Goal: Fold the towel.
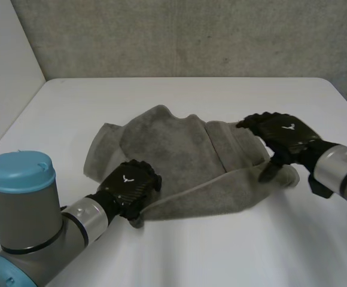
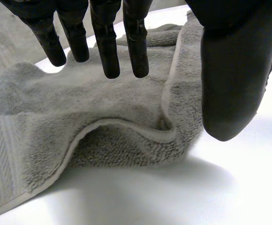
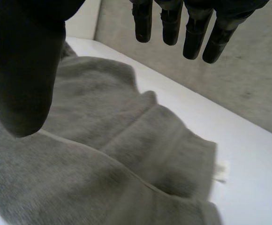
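Grey towel lies rumpled at the centre of the white tabletop, partly doubled over on itself. In the head view its long axis runs roughly 9 to 3 o'clock. The near edge slants from 7 o'clock up toward 3 o'clock, and a rounded lobe of cloth points to 12 o'clock.

Left hand: palm down on the towel's near corner at 7 o'clock.
- Left wrist view: fingers are straight and slightly spread, hanging just over the pile.
- The thumb stands apart from them, beside the towel's edge.
- Nothing is pinched, so the hand is released.
- Under the palm the hem arches up off the tabletop in a loose hump.

Right hand: palm down over the towel's 3 o'clock end.
- Right wrist view: its fingers are straight and clear of the cloth.
- Its thumb is set well apart from them. Released, nothing held.
- Cannot tell whether the thumb tip touches the pile.
- A small white label sits at the towel's edge, against bare tabletop.

A grey textured wall stands behind the tabletop at 12 o'clock.
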You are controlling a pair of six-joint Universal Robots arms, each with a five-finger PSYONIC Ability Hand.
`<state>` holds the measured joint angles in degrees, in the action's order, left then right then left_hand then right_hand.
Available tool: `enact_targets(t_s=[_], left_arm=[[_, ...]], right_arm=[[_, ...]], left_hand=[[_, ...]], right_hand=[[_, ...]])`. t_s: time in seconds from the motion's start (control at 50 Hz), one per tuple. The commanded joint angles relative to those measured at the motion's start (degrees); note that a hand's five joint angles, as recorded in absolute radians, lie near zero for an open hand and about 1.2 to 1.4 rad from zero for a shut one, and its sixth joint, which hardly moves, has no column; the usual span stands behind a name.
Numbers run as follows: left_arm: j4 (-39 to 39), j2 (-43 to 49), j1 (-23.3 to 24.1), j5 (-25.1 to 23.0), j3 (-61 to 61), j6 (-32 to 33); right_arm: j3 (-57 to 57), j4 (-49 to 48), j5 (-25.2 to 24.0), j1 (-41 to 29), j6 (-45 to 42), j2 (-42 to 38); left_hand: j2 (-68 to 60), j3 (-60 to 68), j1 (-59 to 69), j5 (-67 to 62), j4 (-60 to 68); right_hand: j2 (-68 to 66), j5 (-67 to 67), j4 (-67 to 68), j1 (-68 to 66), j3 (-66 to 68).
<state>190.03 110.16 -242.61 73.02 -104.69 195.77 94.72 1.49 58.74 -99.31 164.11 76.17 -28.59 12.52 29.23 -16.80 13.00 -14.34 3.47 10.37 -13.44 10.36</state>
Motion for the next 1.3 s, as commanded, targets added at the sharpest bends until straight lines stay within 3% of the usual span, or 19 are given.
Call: enact_targets(t_s=[0.02,0.14,0.3,0.58,0.64,0.78,0.88,1.08,1.12,1.16,1.3], left_arm=[[0.0,-0.1,-1.8,0.8,0.3,0.8],[-0.4,0.3,-4.8,0.5,2.1,1.1],[-1.1,1.5,-6.9,0.2,3.4,4.4],[-3.1,4.0,-8.1,0.2,2.1,7.3],[-3.1,4.0,-8.2,0.3,2.2,7.3],[-3.1,3.9,-8.8,0.4,2.3,7.3],[-3.0,3.8,-8.9,0.5,2.4,6.9],[-2.6,4.2,-9.6,0.5,3.3,6.7],[-2.3,4.2,-9.8,0.5,3.5,6.6],[-2.2,4.3,-10.1,0.5,3.7,6.6],[-1.8,6.3,-10.3,0.7,5.2,6.5]], right_arm=[[-12.1,10.8,-0.2,-4.9,-2.2,-13.8],[-19.7,17.7,0.8,-8.1,-7.4,-20.7],[-27.3,18.5,9.5,-9.0,-16.0,-28.1],[-28.0,18.4,11.2,-8.8,-16.4,-28.4],[-27.7,18.5,11.0,-8.7,-16.5,-29.0],[-27.0,18.5,10.8,-8.4,-15.7,-27.9],[-25.5,18.3,10.6,-8.2,-15.5,-24.5],[-17.8,15.0,10.5,-7.2,-14.9,-17.3],[-16.6,14.4,10.5,-6.6,-14.9,-16.3],[-14.5,13.4,10.5,-5.7,-14.9,-15.3],[-11.6,11.7,10.4,-4.8,-14.9,-14.8]], left_hand=[[4.6,-2.5,-5.2,2.8,-3.0],[6.4,-2.5,-7.1,4.6,-3.0],[6.1,-2.5,-6.7,4.3,-3.0],[6.1,-2.5,-6.7,4.3,-3.0],[6.1,-2.5,-6.7,4.3,-3.0],[6.1,-2.5,-6.7,4.3,-3.0],[6.1,-2.5,-6.7,4.3,-3.0],[6.1,-2.5,-6.7,4.3,-3.0],[6.1,-2.5,-6.7,4.3,-3.0],[6.1,-2.5,-6.7,4.3,-3.0],[6.1,-2.5,-6.7,4.3,-3.0]], right_hand=[[-0.1,1.0,-0.4,-1.0,-0.4],[-0.8,1.7,-0.4,-1.7,-0.4],[-3.0,3.8,-0.4,-3.9,-0.4],[-14.2,15.1,-0.4,-15.1,-0.4],[-19.0,19.8,-0.4,-19.9,-0.4],[-48.5,49.4,-0.4,-49.4,-0.4],[-60.0,60.8,-0.4,-60.9,-0.4],[-57.3,58.2,-0.4,-58.2,-0.4],[-52.3,53.1,-0.4,-53.2,-0.4],[-37.3,38.2,-0.4,-38.2,-0.4],[-38.6,39.5,-0.4,-39.5,-0.4]])
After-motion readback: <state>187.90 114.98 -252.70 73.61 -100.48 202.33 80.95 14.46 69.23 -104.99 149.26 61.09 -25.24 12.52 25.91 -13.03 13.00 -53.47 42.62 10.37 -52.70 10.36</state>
